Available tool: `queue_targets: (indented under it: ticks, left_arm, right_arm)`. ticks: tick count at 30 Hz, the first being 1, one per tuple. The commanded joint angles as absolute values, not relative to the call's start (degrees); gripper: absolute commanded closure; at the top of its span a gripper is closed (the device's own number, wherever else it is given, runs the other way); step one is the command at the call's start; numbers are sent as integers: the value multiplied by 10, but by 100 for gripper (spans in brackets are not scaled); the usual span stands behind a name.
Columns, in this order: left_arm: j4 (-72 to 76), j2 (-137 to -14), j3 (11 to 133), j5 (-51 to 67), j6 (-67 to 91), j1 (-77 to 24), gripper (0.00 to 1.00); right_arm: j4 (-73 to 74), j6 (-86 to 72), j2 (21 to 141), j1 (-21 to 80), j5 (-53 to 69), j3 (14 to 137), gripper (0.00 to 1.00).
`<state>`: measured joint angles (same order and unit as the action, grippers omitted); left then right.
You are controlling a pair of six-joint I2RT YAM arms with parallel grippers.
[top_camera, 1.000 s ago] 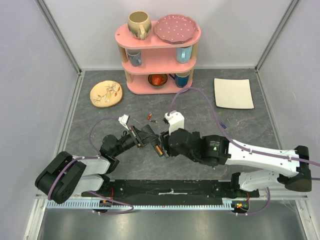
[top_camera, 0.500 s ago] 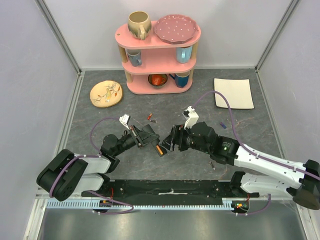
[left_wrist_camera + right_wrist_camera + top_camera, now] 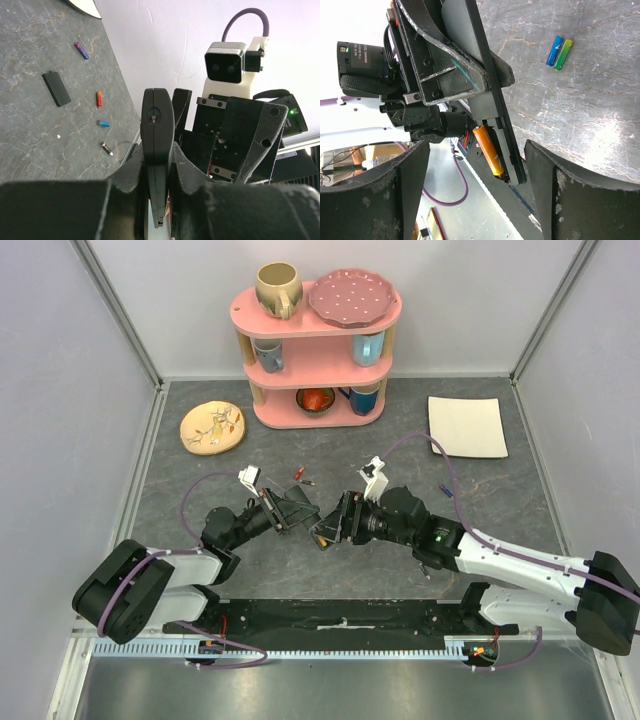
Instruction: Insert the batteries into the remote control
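The left gripper (image 3: 290,510) is clenched on the remote (image 3: 492,117) and holds it off the mat (image 3: 500,500) at centre. The slot face is turned toward the right gripper (image 3: 335,523), so the slot can be reached from that side. One orange battery (image 3: 488,150) sits in the slot; whether the bay beside it is filled cannot be made out. The right gripper stands just right of the remote with its fingers (image 3: 375,200) spread wide and nothing grasped. This stance would suit either pressing the seated cell home or fetching another. Spare cells lie on the mat: a blue and green pair (image 3: 559,52) side by side, and two small cells (image 3: 300,475) just beyond the grippers. A flat black cover (image 3: 56,88) lies apart from them, presumably left off until loading is complete. The mat is grey, marbled and flat, so loose cells may roll. White panels (image 3: 60,390) enclose the workspace. At the far edge stands a pink shelf (image 3: 315,340), with a wooden plate (image 3: 212,427) to its left and a white plate (image 3: 466,426) to its right.
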<state>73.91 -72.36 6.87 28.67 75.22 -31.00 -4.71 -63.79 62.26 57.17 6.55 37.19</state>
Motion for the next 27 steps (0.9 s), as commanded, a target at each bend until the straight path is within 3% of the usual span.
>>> queue_targets:
  ticks: [1, 27]
  left_arm:
    - [884, -711, 84, 283, 760, -310, 98]
    - [883, -703, 76, 272, 758, -310, 98]
  right_arm:
    - [-96, -673, 628, 565, 83, 363, 16]
    - [-148, -726, 649, 543, 82, 316, 22]
